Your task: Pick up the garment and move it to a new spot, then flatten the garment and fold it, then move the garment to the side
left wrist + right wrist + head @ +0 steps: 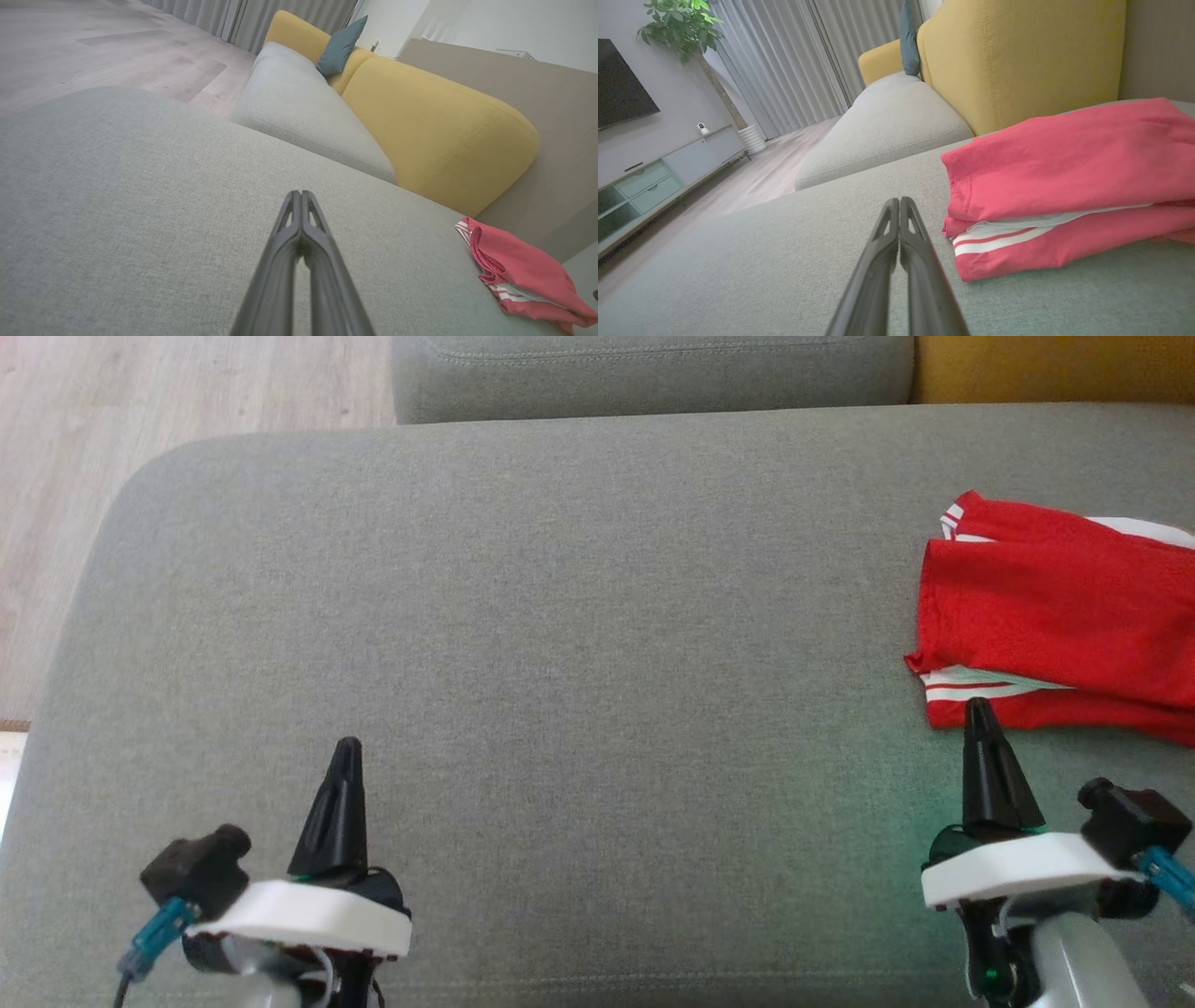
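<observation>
Lying folded at the right end of the grey sofa seat [597,616], the red garment [1055,616] sat just beside the right gripper [977,709], whose fingers were pressed together on nothing. The left gripper [347,749], likewise pressed together and empty, hovered well apart from it.
</observation>
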